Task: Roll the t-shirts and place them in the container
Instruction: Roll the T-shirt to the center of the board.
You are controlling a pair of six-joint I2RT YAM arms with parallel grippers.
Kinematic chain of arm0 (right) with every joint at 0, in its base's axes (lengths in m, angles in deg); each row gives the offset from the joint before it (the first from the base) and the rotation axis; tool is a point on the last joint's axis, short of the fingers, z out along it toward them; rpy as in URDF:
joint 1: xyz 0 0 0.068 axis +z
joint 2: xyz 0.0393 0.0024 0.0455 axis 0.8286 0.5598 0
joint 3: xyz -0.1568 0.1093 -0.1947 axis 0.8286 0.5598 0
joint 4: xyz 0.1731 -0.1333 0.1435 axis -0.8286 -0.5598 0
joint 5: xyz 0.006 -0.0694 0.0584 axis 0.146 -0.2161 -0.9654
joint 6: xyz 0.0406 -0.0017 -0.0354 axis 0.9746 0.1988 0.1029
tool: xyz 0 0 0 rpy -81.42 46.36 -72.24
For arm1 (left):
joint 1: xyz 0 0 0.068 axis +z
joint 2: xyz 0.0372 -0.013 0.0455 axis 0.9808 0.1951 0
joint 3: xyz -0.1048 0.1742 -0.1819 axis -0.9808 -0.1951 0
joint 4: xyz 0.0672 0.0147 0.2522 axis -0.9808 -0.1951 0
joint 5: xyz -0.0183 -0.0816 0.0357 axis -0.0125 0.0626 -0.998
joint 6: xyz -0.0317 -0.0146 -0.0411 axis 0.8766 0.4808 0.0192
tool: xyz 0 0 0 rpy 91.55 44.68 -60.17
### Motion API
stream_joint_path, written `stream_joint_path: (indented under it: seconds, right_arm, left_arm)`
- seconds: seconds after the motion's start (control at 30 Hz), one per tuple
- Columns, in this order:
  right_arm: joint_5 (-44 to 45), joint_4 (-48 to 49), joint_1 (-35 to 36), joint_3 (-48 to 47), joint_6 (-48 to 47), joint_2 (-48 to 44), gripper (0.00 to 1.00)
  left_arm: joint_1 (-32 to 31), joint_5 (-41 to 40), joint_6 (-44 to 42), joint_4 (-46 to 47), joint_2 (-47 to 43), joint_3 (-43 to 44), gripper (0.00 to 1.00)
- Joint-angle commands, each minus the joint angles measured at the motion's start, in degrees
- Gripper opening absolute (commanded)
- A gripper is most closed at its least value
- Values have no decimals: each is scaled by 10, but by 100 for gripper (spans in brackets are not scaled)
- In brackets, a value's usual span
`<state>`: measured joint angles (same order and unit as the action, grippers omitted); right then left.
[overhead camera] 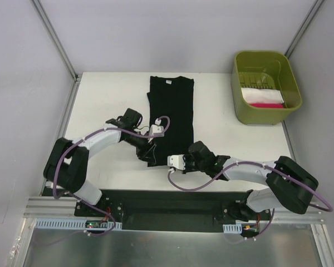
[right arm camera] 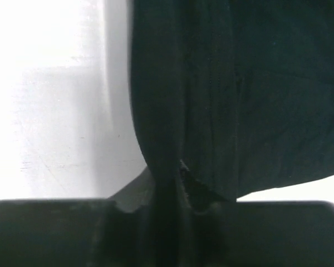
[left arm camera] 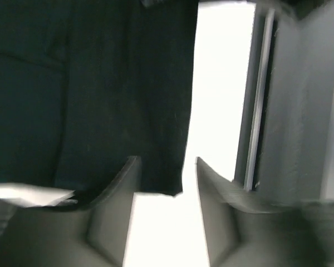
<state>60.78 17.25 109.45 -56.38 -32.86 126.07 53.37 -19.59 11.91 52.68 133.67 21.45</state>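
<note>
White tabletop inside grey walls carried the black t-shirt, which lay flat to the left of the green bin, well apart from it. It was folded into a narrow strip. Its long axis ran alongside the bin's left wall, with the white neck label at the end level with the bin and the hem at the end farther from it. At that hem, the right gripper was clamped on a fold of cloth. The left gripper had its fingers apart, the hem corner loose between them. With only one side pinched, a pull could probably skew the strip, starting a crooked roll.
</note>
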Motion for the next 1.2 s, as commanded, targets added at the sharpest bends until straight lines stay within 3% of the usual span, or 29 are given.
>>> stream_joint_path:
  seconds: [0.0,0.17,0.3,0.43,0.57,0.87,1.0,1.17]
  right_arm:
    - [-1,14,-2,-33,9,10,10]
    - [-32,-19,-14,-61,46,19,9]
    - [-47,-48,-24,-80,63,26,8]
    - [-53,-55,-25,-82,58,26,8]
    - [-60,-61,-25,-80,55,21,8]
    - [-62,-64,-26,-76,52,7,9]
    - [-69,-70,-25,-72,53,1,9]
    - [-87,-134,-27,-93,58,0,8]
  left_arm:
    - [3,-69,-53,71,-138,-99,57]
    - [-25,-186,-82,260,-299,-267,74]
    - [-69,-240,-109,348,-353,-346,77]
    - [-131,-299,-134,414,-350,-369,77]
    - [-152,-340,-150,452,-317,-363,76]
    - [-171,-305,-165,444,-257,-337,69]
    - [-183,-300,-160,434,-220,-305,54]
    - [-179,-306,-108,369,-191,-256,10]
